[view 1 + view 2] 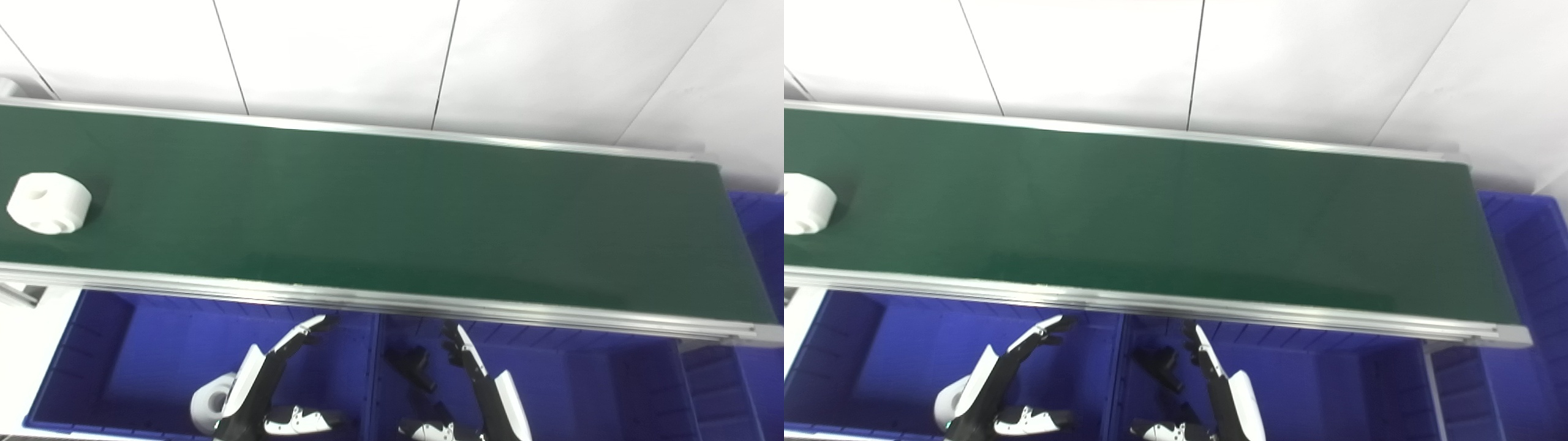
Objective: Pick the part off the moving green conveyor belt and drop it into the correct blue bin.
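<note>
While the white part (pixel 49 203) lies at the far left of the green belt (pixel 392 214), ungrasped, both the left hand (pixel 269 380) and right hand (pixel 484 386) hover empty, fingers spread, above the blue bins (pixel 98 343).

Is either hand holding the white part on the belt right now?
No: the white part lies alone at the belt's left end, while the left hand and right hand hover open over the blue bins.

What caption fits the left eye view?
White part rides the green belt while both open hands wait over blue bins.
</note>
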`<state>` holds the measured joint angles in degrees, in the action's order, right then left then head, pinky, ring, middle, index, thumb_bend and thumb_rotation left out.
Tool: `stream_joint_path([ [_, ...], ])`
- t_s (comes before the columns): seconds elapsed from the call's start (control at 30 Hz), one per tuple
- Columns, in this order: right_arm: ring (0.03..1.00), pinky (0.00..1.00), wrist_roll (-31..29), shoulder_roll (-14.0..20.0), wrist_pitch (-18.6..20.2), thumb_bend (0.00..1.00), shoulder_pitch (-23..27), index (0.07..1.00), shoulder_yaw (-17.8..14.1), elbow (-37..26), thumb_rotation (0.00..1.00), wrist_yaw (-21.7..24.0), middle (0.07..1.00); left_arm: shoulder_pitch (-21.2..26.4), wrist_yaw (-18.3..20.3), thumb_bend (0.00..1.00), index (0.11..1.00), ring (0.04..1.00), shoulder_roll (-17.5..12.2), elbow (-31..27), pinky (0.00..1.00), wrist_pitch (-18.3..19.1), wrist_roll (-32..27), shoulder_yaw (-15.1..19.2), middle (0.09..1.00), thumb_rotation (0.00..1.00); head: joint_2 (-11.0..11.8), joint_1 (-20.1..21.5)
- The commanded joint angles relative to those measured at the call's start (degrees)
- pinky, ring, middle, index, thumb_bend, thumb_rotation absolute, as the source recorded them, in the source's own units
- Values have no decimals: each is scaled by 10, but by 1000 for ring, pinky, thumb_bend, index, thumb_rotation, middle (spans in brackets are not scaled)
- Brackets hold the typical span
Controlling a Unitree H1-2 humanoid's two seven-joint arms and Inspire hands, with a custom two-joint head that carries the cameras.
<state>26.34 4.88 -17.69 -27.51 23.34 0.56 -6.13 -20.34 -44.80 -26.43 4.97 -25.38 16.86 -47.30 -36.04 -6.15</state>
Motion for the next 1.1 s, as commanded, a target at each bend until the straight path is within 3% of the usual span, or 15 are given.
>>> stream_joint_path([
  [0.0,873,831,1,-7,-28,907,2,958,2,-6,363,-6,916,3,-6,866,818,818,-9,-4,737,-15,7,0,847,667,3,-2],
  [0.3,873,830,3,-7,-28,896,6,955,1,1,374,-7,912,3,6,856,809,807,-5,2,724,-15,7,9,834,654,14,-33],
  [0.33,874,828,0,-5,-26,897,6,956,0,1,375,-4,912,3,8,856,809,806,-3,3,722,-15,8,9,834,653,24,-70],
  [0.37,877,827,-3,-4,-25,898,7,960,-1,1,377,-2,915,3,9,856,809,804,0,5,721,-15,9,9,833,654,26,-76],
  [0.4,881,825,-9,-1,-26,897,7,966,-3,2,379,1,918,5,6,850,807,800,2,7,715,-15,12,5,831,650,43,-118],
  [0.53,906,869,-28,9,-40,890,8,993,-8,13,389,7,938,9,4,840,797,782,10,15,697,-15,18,-1,823,644,68,-154],
  [0.77,951,939,-39,12,-44,892,11,1000,-10,25,390,11,960,8,1,821,764,745,20,30,660,-15,31,5,791,633,94,-164],
  [1.07,947,936,-36,7,-50,901,17,1000,-12,40,381,5,965,8,16,827,763,743,16,24,652,-15,21,10,796,644,104,-170],
])
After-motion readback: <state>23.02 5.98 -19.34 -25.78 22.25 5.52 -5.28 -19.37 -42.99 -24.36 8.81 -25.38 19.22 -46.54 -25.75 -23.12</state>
